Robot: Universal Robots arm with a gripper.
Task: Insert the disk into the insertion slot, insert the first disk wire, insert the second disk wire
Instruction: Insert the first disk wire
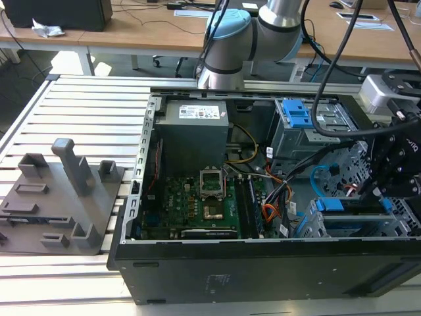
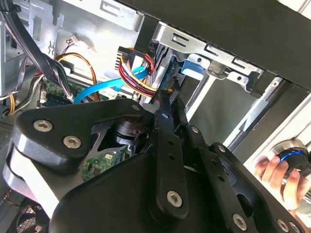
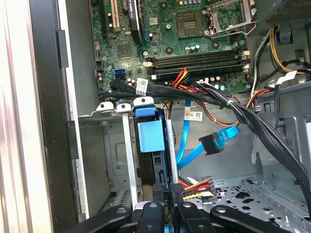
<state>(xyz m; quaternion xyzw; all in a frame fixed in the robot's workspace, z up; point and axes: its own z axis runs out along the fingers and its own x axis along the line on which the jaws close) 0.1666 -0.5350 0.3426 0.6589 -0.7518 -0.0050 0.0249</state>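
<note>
The disk sits in its blue carrier inside the insertion slot, the grey cage at the case's front on the exterior view's right. In the first wrist view the carrier's blue tab stands between the cage rails. My gripper hangs right over the disk's rear end. Its fingers are shut on a black plug with red, yellow and black wires, held against the disk's edge. A blue flat wire with its plug hangs loose beside it.
A second cage with a blue latch stands behind. Black cable bundles cross above the motherboard. A grey fixture plate lies at the exterior view's left. A hand grips a knob outside the case.
</note>
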